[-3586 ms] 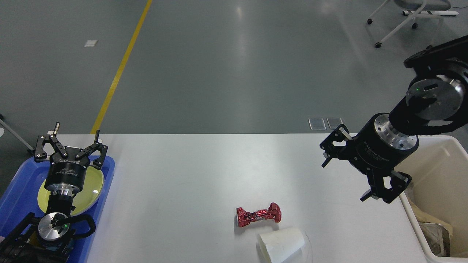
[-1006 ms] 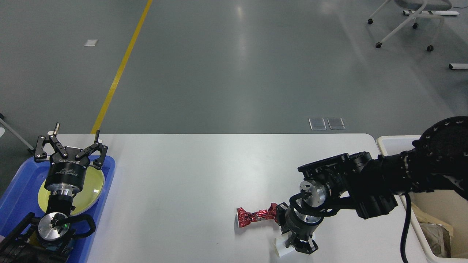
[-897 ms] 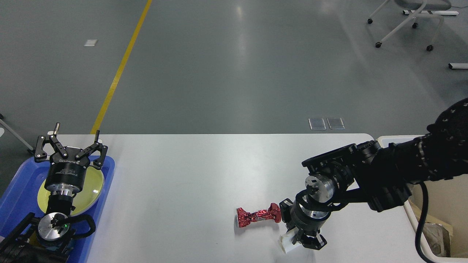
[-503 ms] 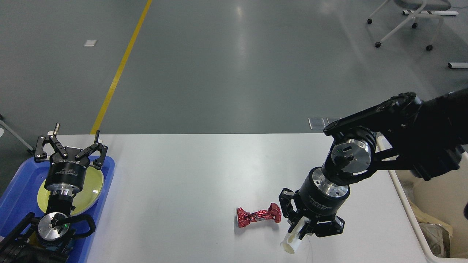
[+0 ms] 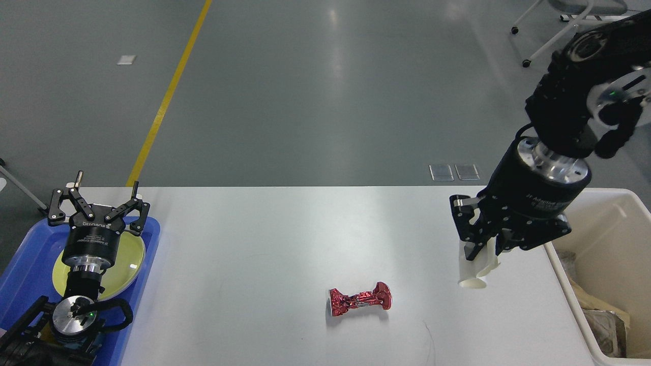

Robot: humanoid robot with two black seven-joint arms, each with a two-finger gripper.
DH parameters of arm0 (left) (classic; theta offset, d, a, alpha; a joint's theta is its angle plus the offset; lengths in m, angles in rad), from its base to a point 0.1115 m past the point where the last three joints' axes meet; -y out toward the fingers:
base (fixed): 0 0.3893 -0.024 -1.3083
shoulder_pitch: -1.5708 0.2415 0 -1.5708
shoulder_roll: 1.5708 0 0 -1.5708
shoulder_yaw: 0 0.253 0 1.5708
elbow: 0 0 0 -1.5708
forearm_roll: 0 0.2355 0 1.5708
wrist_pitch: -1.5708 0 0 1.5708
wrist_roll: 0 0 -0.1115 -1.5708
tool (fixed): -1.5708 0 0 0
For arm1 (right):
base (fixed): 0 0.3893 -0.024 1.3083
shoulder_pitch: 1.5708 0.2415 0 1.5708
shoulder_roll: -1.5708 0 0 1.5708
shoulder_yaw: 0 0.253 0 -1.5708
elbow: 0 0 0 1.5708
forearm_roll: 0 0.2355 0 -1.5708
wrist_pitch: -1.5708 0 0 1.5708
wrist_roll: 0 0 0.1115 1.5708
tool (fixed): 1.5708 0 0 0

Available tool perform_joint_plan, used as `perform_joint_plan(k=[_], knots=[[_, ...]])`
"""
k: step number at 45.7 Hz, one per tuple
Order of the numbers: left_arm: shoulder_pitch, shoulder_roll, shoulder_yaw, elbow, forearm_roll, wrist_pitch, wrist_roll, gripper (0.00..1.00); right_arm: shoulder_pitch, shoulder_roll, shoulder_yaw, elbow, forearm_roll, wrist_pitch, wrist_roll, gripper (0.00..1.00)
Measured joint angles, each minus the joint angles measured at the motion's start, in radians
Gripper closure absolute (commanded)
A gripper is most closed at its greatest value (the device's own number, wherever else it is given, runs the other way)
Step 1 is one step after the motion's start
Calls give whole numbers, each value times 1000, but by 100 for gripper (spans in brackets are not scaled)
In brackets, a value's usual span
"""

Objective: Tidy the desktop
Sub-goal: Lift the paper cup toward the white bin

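The right gripper [image 5: 483, 251], raised above the right part of the desktop [image 5: 285, 239], pinches a squashed white paper cup [image 5: 475, 272] between its fingers, near the cream bin [image 5: 618, 213]. A crumpled red foil wrapper [image 5: 359, 300] lies on the desktop's near centre. The left gripper [image 5: 96, 203], fingers spread wide and empty, hangs over the yellow-green plate [image 5: 127, 259] in the blue tray [image 5: 25, 264].

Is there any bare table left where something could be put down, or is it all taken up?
Most of the desktop is bare: the wide stretch between the blue tray and the red foil wrapper, and the strip behind the wrapper. The right side is busier, with the right gripper holding a white cup beside the cream bin.
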Motion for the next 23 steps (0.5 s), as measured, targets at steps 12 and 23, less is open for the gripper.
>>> perform_joint_plan(k=[12,23], knots=[[0,0,0,0,0,0,0,4,5,-28,-97,-18,-1,-83,5,100],[0,0,0,0,1,0,0,4,-234,-181,-212,-251,-64,-154,5,100]])
